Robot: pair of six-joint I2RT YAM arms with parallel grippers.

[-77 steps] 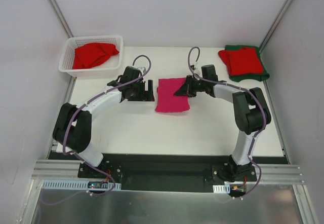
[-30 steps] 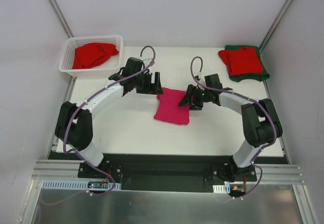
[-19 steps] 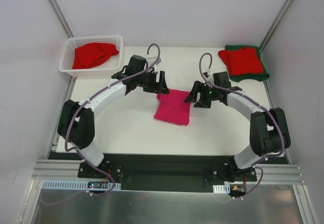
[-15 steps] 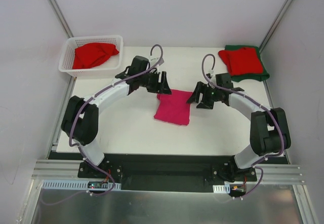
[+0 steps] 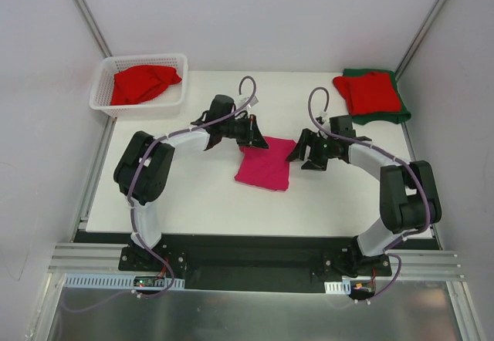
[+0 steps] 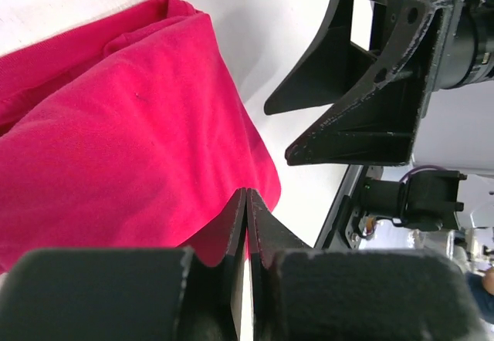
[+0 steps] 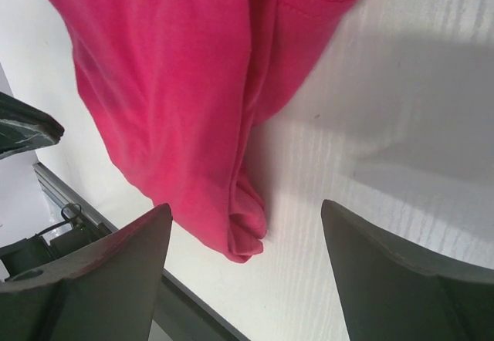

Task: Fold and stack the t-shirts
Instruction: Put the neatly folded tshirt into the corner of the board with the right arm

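A magenta-pink t-shirt (image 5: 264,167) lies folded into a small rectangle at the middle of the white table (image 5: 193,194). My left gripper (image 5: 260,141) is at the shirt's far left corner. Its jaws are pressed together, and in the left wrist view (image 6: 245,196) no cloth shows between them. The shirt (image 6: 116,133) lies just beyond the tips. My right gripper (image 5: 302,159) stands open just right of the shirt. In the right wrist view (image 7: 245,206) its fingers straddle a folded corner of the pink cloth (image 7: 177,86) without touching it.
A white lattice basket (image 5: 104,94) at the far left holds a crumpled red t-shirt (image 5: 141,82). At the far right a folded red t-shirt (image 5: 369,92) lies on a folded dark green one (image 5: 401,114). Grey walls close in the table on both sides.
My left gripper moved right to the pink shirt's far corner and shut. My right gripper let go of the shirt's right edge, opened wide and drew back a little to the right.
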